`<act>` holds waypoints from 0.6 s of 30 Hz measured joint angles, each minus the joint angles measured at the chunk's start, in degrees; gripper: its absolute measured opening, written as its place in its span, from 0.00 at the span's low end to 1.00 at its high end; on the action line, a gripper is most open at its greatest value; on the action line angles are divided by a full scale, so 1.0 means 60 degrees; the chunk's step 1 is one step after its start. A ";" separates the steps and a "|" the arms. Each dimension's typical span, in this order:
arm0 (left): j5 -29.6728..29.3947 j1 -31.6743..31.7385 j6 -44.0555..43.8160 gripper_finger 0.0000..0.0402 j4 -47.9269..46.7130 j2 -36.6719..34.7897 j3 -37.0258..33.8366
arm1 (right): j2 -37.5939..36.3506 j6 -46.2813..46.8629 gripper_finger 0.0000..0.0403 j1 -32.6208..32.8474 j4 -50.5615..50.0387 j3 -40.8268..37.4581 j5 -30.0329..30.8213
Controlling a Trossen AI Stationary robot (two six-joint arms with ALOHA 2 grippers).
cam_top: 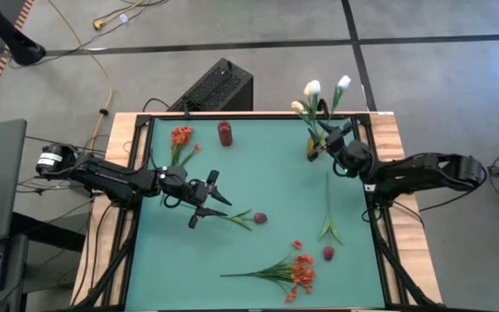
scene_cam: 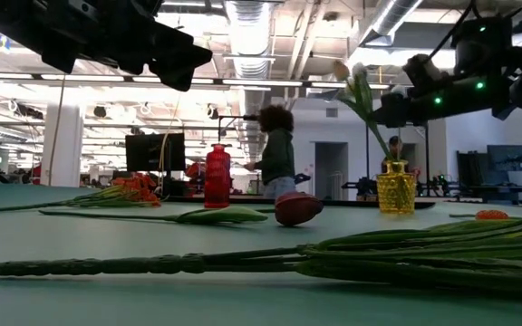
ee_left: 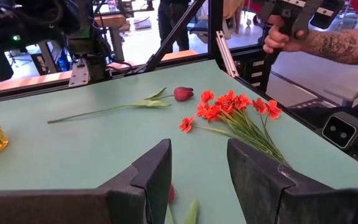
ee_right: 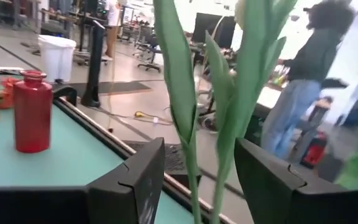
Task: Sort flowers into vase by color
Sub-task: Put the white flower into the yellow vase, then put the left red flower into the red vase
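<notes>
1. Worktop [cam_top: 267,173] is teal w/ a wood frame; both arms are over it.
2. Left pincer [cam_top: 206,201] hovers near mid-worktop, fingers spread apart w/ nothing between them. In the left wrist view its two dark fingers [ee_left: 148,180] show a clear gap.
3. Dark red bud flower [cam_top: 248,217] lies flat just beside the left pincer, bud end pointing away from it. It shows in the low view as a stem w/ the bud at its tip [scene_cam: 295,208].
4. Right pincer [cam_top: 329,144] is at the far right corner, right by the yellow vase [cam_top: 312,147]. Its fingers are parted w/ green stems [ee_right: 188,124] standing between them; can't tell if they touch the stems.
5. White flowers [cam_top: 319,94] stand in the yellow vase, buds leaning out past the worktop's far edge. The low view shows the vase [scene_cam: 395,192] upright w/ stems rising from it.
6. Red vase [cam_top: 224,133] stands upright near the far edge; an orange flower [cam_top: 181,139] lies flat beside it, on the left arm's side.
7. Orange bunch [cam_top: 293,270] lies flat near the front edge. A second dark red bud flower [cam_top: 328,212] lies lengthwise on the right side, stem running toward the yellow vase.
8. Person [scene_cam: 276,152] stands in the room behind; a hand [ee_left: 277,38] holding a dark device shows beyond the worktop in the left wrist view.
</notes>
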 joint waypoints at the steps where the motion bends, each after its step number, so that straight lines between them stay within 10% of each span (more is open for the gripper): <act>1: 0.0000 0.0000 0.0000 0.36 0.0000 0.0000 0.0000 | -0.0111 -0.0229 0.54 0.0112 -0.0003 0.0000 0.0179; 18: -0.0004 0.0000 -0.0002 0.36 -0.0589 0.0000 0.0000 | -0.2240 0.0019 0.54 0.3441 -0.3361 0.0890 0.2153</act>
